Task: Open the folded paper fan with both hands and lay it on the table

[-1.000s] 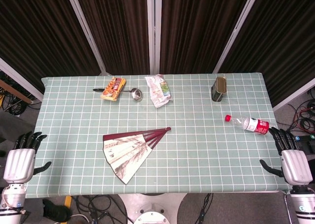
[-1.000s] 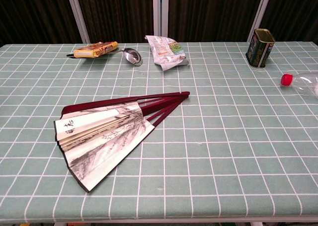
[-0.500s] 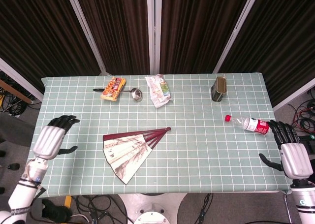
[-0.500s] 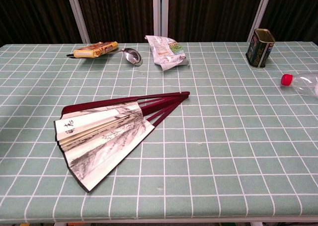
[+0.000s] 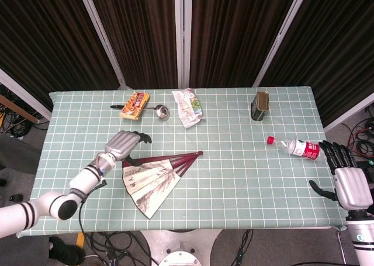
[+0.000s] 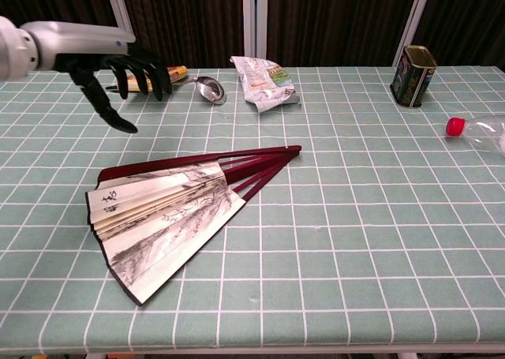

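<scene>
We see the worktop (image 5: pixel 245 178) covered in a green grid cloth, and on it the paper fan (image 5: pixel 156 177) lies partly spread near the front centre, its dark red ribs meeting at a pivot that points toward the back right; it sits where it was half a second ago. What has changed is our left arm: it has swung in from the left edge, and the left hand (image 5: pixel 124 144) now hovers above the cloth just behind the fan's upper left guard stick, fingers apart and curled downward, holding nothing; in the chest view the left hand (image 6: pixel 118 71) shows raised clear of the fan (image 6: pixel 170 209). The right hand (image 5: pixel 346 181) stays off the right front corner of the worktop, fingers spread and empty, barely shifted. Near it lies a clear plastic bottle (image 5: pixel 295 147) with a red cap. Along the back stand a dark tin (image 5: pixel 260 105), a crumpled snack bag (image 5: pixel 187 106), an orange packet (image 5: pixel 134 104) and a metal ladle (image 5: pixel 158 110), all unmoved
</scene>
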`<state>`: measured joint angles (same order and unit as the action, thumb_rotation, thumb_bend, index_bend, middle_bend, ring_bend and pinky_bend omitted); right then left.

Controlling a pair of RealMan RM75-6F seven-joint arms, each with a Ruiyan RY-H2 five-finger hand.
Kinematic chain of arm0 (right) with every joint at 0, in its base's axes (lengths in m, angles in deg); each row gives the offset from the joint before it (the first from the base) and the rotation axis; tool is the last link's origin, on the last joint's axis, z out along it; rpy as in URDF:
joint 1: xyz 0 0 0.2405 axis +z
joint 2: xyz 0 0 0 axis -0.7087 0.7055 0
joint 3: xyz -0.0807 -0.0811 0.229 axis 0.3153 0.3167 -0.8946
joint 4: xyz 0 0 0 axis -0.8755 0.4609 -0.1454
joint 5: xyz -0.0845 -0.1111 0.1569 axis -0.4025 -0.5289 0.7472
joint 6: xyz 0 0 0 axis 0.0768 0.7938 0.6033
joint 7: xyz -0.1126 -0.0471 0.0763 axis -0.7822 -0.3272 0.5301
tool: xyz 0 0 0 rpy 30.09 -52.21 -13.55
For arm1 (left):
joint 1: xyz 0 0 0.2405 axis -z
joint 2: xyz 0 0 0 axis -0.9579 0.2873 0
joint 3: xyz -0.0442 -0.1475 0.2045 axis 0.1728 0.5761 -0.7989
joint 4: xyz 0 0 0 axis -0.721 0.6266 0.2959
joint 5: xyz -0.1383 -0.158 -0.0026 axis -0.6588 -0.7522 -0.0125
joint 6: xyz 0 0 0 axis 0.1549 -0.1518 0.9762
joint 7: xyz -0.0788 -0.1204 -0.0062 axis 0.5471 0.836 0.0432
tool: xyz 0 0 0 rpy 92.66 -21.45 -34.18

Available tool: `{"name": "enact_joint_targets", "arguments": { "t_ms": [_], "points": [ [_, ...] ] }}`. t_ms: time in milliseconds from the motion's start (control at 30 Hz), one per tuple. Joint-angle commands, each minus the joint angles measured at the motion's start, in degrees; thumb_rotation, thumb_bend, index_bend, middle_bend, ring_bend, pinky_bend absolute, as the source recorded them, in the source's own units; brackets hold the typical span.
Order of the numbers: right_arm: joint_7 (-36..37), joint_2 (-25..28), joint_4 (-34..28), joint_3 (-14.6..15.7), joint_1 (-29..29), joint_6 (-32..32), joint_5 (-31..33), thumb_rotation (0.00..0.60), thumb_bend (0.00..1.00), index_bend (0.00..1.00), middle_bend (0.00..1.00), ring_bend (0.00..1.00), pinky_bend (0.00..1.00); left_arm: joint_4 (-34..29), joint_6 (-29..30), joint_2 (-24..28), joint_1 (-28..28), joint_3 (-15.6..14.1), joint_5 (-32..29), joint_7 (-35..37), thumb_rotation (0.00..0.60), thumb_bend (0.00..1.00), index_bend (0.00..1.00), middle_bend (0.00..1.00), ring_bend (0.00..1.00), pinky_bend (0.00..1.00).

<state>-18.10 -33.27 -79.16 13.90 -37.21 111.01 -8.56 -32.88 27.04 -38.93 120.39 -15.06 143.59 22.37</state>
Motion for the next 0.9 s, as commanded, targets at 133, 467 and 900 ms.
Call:
{"name": "enact_joint_targets", "arguments": {
  "t_ms": [133,467,900],
  "points": [
    [0.1,-0.1,0.3,0.0,0.0,-0.3,0.4,0.6,0.12,0.0,0.06,0.0,0.0,9.5,-6.9,-7.8,10.3,-3.0,-15.7,-2.9,0.6,0.17,0.3,0.32,0.3,0.4],
    [0.8,0.1,0.6,0.0,-0.5,0.0,0.8,0.6,0.12,0.0,0.06,0.0,0.0,14.5,-5.9,-13.1,18.5,-9.3,-25.9,-6.4,0.6,0.2,0.3,0.32,0.32,0.43],
    [1.3,-0.6,1.9,-0.2,-0.8,-0.3,2.1,0.6,0.12,0.0,0.06,0.0,0.0,16.3,-6.0,-14.7,22.5,-12.3,-31.2,-6.4,0.6,0.33,0.3,0.34,0.35,0.43]
  ]
}}
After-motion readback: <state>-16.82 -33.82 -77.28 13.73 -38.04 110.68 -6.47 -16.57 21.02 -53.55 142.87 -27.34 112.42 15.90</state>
